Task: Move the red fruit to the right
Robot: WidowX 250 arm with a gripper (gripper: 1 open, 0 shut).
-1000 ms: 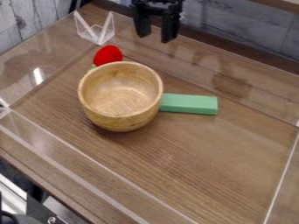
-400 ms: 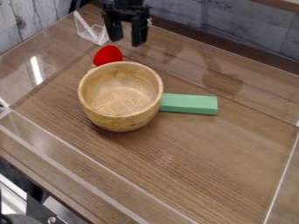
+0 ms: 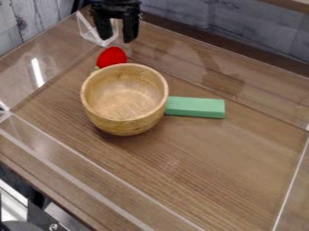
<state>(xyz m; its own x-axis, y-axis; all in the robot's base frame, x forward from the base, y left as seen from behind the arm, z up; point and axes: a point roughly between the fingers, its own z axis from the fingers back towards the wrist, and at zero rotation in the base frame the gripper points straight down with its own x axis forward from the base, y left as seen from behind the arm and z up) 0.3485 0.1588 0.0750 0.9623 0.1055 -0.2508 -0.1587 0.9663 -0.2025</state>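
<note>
The red fruit lies on the wooden table just behind the left rim of the wooden bowl; only its rounded red top shows. My gripper hangs a little above and behind the fruit, its two dark fingers pointing down with a small gap between them and nothing held. It is apart from the fruit.
A flat green rectangular block lies right of the bowl, touching it. Clear plastic walls ring the work area. A clear folded plastic piece stands at the back left beside the gripper.
The gripper has travelled left along the back of the table, from behind the bowl's right side to just above the red fruit. The fruit, bowl and block have not moved.
</note>
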